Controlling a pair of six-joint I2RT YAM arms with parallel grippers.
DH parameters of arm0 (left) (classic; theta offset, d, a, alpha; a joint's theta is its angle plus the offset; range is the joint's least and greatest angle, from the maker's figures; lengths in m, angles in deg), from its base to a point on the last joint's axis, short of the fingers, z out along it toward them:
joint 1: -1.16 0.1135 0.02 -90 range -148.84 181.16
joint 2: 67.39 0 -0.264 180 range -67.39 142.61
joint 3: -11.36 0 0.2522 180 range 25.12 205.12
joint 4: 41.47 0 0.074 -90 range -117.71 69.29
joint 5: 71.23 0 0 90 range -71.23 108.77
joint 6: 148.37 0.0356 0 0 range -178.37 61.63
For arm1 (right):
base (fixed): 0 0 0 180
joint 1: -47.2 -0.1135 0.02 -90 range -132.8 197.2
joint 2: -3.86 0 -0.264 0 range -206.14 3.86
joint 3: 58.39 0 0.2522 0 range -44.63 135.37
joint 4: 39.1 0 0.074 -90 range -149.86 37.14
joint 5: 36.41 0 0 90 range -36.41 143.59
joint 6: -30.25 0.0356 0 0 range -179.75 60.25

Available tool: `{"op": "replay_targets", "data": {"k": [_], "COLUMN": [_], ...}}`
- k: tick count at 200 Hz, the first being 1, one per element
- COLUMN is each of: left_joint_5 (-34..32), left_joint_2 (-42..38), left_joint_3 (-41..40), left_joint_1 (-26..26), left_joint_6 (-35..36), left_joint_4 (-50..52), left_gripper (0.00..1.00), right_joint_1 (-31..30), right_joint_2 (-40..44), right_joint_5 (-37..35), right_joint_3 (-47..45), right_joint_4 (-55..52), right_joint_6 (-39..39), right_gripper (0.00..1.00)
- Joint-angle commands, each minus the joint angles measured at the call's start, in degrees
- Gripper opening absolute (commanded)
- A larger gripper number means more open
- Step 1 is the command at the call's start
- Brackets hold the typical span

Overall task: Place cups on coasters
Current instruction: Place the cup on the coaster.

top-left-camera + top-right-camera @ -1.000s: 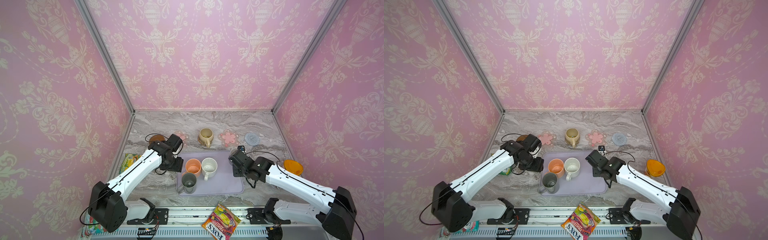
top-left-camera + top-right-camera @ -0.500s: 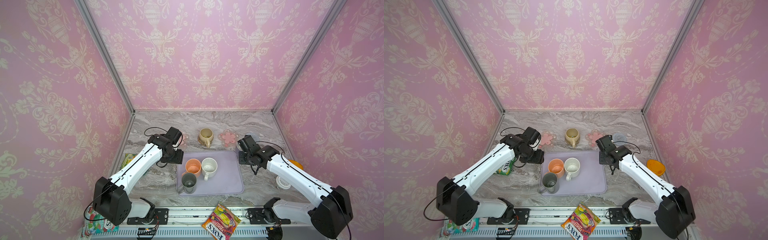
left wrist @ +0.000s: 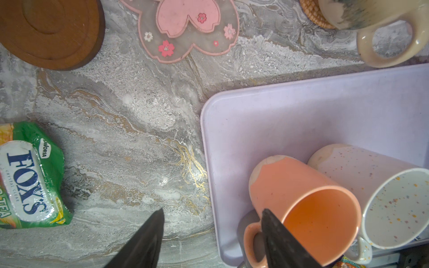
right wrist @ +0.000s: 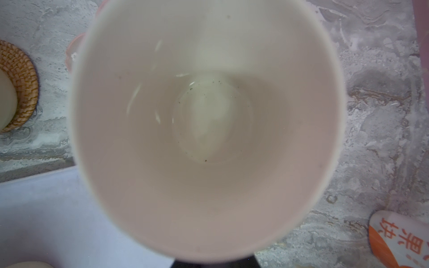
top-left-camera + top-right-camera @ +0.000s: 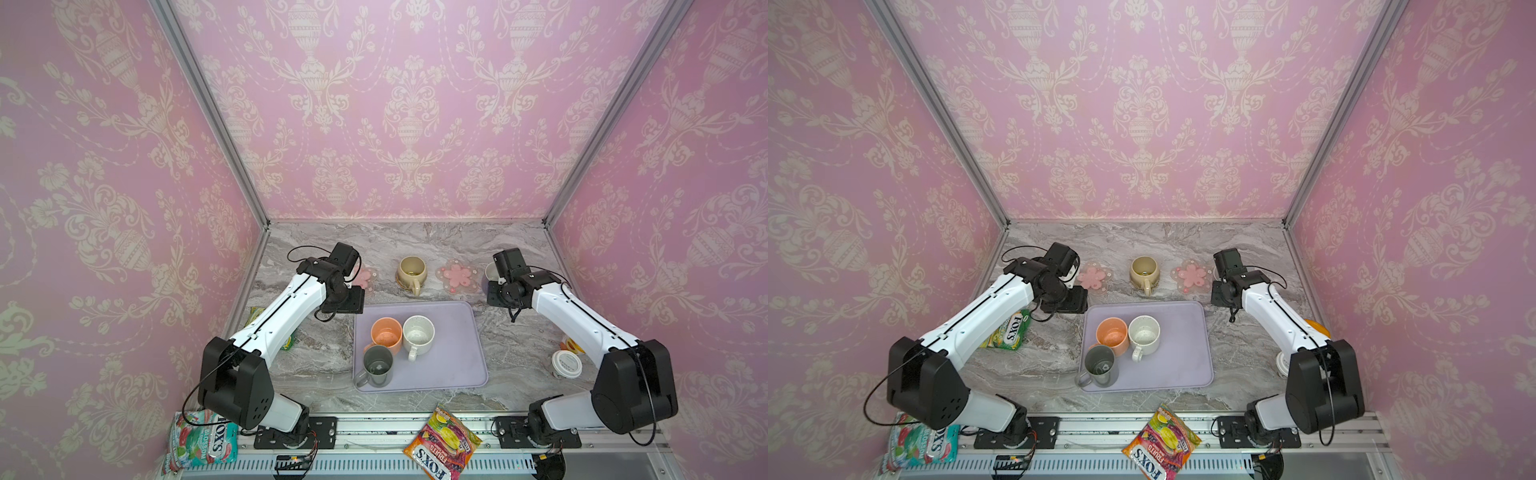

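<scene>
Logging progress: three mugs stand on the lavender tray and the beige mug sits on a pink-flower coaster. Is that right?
Not quite. The beige mug sits on the woven rattan coaster, as the left wrist view shows, not on a pink-flower one. Three mugs do stand on the lavender tray.

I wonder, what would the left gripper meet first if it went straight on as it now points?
The left gripper, open, would likely meet the marble tabletop beside the lavender tray; one of its fingers may graze the peach mug, depth unclear.
</scene>
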Motion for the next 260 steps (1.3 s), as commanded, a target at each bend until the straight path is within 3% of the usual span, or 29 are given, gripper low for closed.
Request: {"op": "replay_targets", "data": {"k": [1, 121, 260], "left_joint_5": [1.06, 3.56, 4.31], "left_joint_2": [1.78, 11.36, 16.35], "left_joint_3": [2.01, 7.63, 12.36], "left_joint_1": [1.21, 3.17, 3.15], "left_joint_6": [1.91, 3.33, 3.72], "left_joint_4": [-0.74, -1.51, -0.49], "left_gripper": [0.68, 0.68, 0.68], "right_joint_1": [2.37, 13.04, 15.18], "right_joint_2": [-2.08, -15.15, -18.35], "right_joint_5": [1.12, 7.75, 7.33], "right_joint_3": [4.29, 14.42, 14.33], "right_joint_4": [5.36, 8.65, 7.98], "right_joint_6": [-3.54, -13.42, -17.97], "right_gripper": [0.0, 0.0, 0.0]}}
